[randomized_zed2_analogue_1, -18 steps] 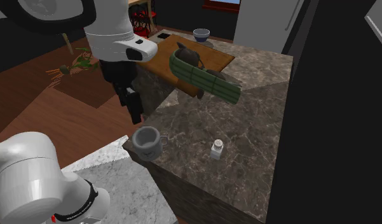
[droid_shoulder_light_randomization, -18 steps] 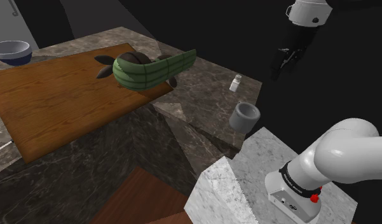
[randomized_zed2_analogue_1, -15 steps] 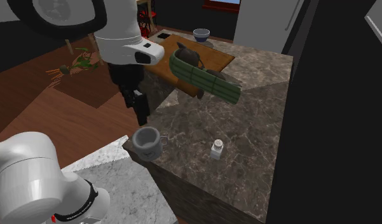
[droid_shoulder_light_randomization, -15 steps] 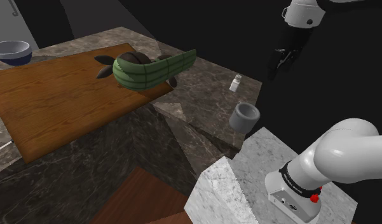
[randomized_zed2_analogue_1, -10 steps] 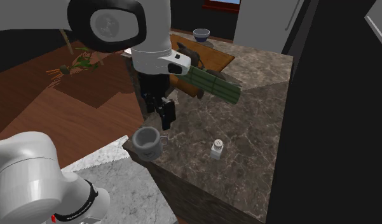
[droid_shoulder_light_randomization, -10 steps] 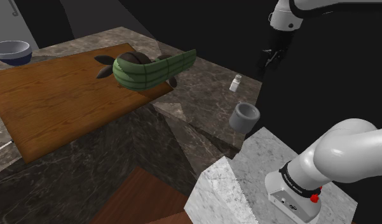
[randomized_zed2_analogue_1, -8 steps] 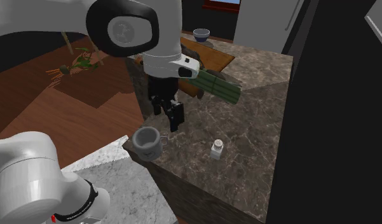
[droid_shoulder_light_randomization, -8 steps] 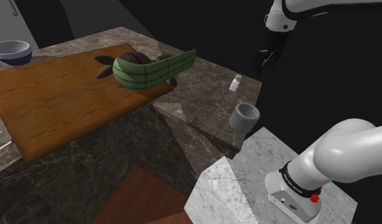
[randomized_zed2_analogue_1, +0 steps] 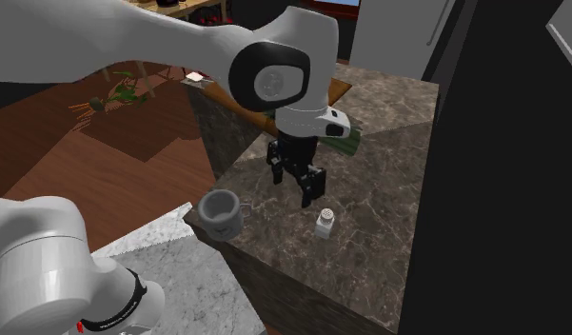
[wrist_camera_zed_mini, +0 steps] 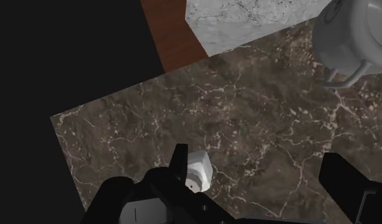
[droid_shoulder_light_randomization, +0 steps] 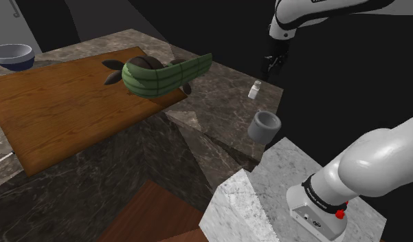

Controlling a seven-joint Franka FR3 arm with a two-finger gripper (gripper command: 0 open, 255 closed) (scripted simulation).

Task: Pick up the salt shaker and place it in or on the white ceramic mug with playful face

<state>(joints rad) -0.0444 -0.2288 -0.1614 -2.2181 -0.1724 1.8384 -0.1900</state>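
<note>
A small white salt shaker (droid_shoulder_light_randomization: 255,89) stands upright on the dark marble counter (droid_shoulder_light_randomization: 218,103), near the edge by the black area. The grey mug (droid_shoulder_light_randomization: 264,126) sits at the counter's corner closest to the stand, a short way from the shaker (randomized_zed2_analogue_1: 325,223). My black gripper (randomized_zed2_analogue_1: 308,193) hangs open just above and behind the shaker, not touching it. In the wrist view the shaker (wrist_camera_zed_mini: 197,170) lies below the gripper (wrist_camera_zed_mini: 254,156), close to the inner side of one finger (wrist_camera_zed_mini: 178,164). The mug (wrist_camera_zed_mini: 358,38) is off beyond the other finger.
A wooden board (droid_shoulder_light_randomization: 60,103) covers the far part of the counter and carries a green striped roll (droid_shoulder_light_randomization: 167,75) over dark items. A blue bowl (droid_shoulder_light_randomization: 11,55) sits at the shoulder view's far left. The light marble stand (droid_shoulder_light_randomization: 260,196) adjoins the mug's corner.
The arm has swung from beside the mug across the counter and now hangs over the salt shaker. The fingers have stayed open. Shaker and mug have not moved.
</note>
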